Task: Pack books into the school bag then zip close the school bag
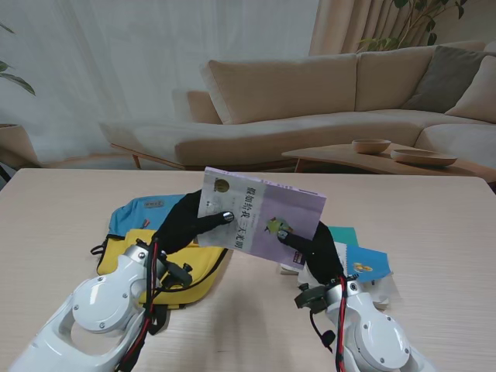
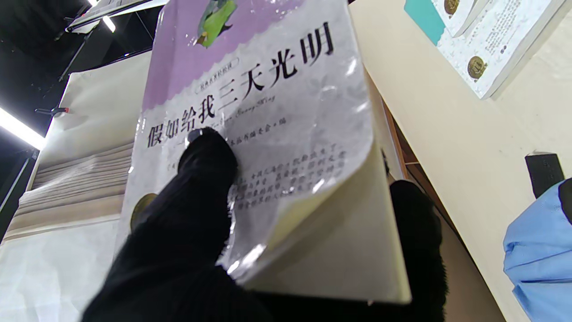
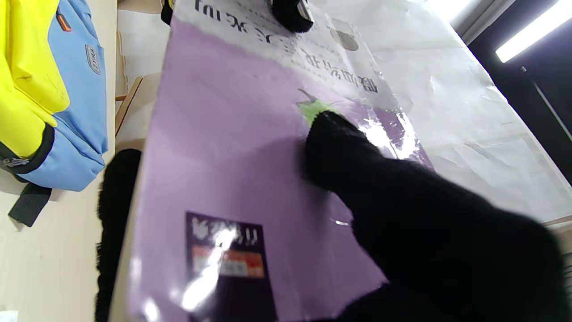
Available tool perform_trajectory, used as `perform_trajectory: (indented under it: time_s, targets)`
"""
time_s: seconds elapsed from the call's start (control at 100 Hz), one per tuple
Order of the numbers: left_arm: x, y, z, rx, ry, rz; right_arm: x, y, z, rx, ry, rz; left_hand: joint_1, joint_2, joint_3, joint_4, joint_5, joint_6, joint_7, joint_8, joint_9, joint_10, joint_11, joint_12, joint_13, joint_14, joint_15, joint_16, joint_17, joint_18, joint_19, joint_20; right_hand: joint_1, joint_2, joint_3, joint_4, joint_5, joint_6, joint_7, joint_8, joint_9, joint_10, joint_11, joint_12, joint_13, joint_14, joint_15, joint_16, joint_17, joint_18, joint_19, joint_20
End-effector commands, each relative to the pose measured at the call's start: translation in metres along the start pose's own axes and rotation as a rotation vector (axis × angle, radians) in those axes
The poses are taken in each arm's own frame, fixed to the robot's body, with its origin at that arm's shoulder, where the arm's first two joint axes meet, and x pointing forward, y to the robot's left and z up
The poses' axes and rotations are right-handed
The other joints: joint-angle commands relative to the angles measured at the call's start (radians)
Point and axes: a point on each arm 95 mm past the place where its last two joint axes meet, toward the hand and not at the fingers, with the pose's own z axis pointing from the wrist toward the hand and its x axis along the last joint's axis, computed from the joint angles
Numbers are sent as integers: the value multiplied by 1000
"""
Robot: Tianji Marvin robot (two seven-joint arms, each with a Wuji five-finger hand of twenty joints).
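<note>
Sofa behind table (image 1: 434, 217); both hands, left hand (image 1: 186, 225) and right hand (image 1: 314, 248), gripping purple book (image 1: 260, 221).

A purple-and-white paperback book (image 1: 260, 218) with black Chinese lettering is held tilted above the table centre, while the yellow-and-blue school bag (image 1: 155, 248) lies flat at its eight o'clock and more books (image 1: 360, 263), teal, blue and white, lie stacked at its four o'clock.
</note>
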Motion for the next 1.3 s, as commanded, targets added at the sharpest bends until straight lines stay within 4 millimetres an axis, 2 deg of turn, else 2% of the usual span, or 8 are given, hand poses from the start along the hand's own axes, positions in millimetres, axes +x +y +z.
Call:
perform_trajectory:
  time_s: [0.0,0.03,0.16,0.24,0.29,0.37,0.74,1.29]
  targets:
    - [1,4,-3,-21,-5,1,5,-6,-1,14,5,2,140,96,-6,73,4,-89,46,-23,-44,-25,-45,-17,-52,46,-45,-15,-57,-13,-35,-13,105,30,74,18,142,-149,122,141,90,47,77,40,133,27,100,30,84,49,84,40]
    - [1,5,-4,-23,-12,3,6,-6,-1,9,-1,3,108,90,-25,81,-14,-80,19,-43,-81,-2,-74,-39,-95,47,-85,-29,-94,-19,-58,-22,107,20,88,17,149,-139,118,156,108,58,81,40,165,34,105,23,124,69,94,36]
    - [0,5,-7,-39,-36,27,9,-3,0,-3,-17,9,-18,71,-49,87,-74,-47,-98,-108,-210,-22,-136,-208,-216,22,-232,-83,-206,-51,-115,-59,120,16,98,7,162,-117,112,184,135,81,85,57,231,51,113,17,208,103,118,21]
    - [-1,5,-8,-32,-41,25,11,-1,0,-15,-31,10,-195,45,144,52,-78,-24,-201,-128,-253,-23,-204,-277,-268,13,-308,-117,-263,-48,-160,-105,124,12,106,0,171,-108,99,210,147,92,85,70,259,61,119,17,251,116,136,-4]
    - [-2,4,-10,-27,-45,26,14,0,0,-32,-54,16,-304,48,250,66,-83,-6,-264,-161,-287,-25,-252,-309,-300,8,-353,-135,-295,-45,-207,-128,128,-2,117,-2,179,-94,98,207,164,104,78,65,261,71,142,28,280,134,141,-22]
    - [-5,2,-15,-49,-45,58,16,3,0,-59,-85,14,-370,41,229,67,-161,-13,-332,-198,-390,-49,-319,-346,-392,-28,-424,-158,-367,-71,-282,-151,126,-18,132,-9,186,-84,103,191,192,110,63,50,261,75,170,40,324,147,139,-53]
    - [-15,-22,-45,-49,-75,327,25,18,4,-119,-135,60,-401,46,74,81,-231,-24,-464,-306,-527,-77,-429,-422,-525,-89,-598,-214,-474,-121,-578,-180,136,-19,139,-9,191,-66,108,203,208,124,56,54,258,89,207,48,360,164,148,-116]
    - [-27,-66,-105,-246,-306,908,23,33,4,-156,-155,63,-352,67,52,96,-293,-86,-449,-276,-567,-149,-420,-402,-572,-155,-655,-220,-494,-177,-692,-154,137,-17,139,-5,193,-66,104,212,205,123,55,56,258,90,198,40,350,171,157,-134]
